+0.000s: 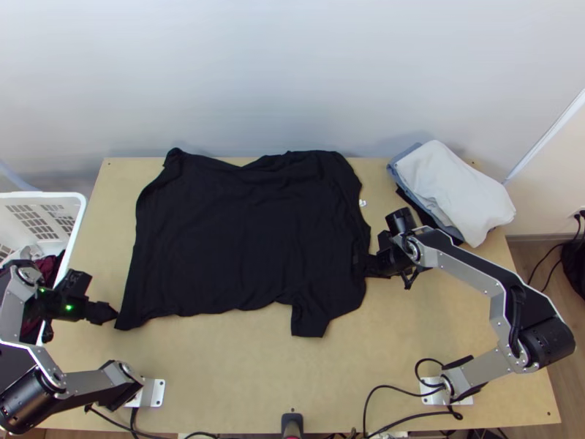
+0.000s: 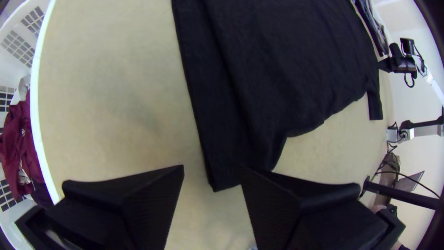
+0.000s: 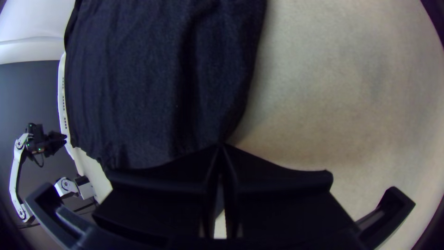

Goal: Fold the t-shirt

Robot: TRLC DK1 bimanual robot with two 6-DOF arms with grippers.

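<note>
Black t-shirt (image 1: 241,234) lies spread, left gripper's (image 1: 112,315) jaws open, right gripper's (image 1: 367,265) pinching it.

T-shirt (image 1: 241,234): plain black, lies spread broadly over the middle of the light wooden table (image 1: 219,366), shallow creases running through the cloth, far edge dipping midway, near left corner tapering to a point, one short sleeve (image 1: 311,319) extending towards the near edge, right of centre.
</note>
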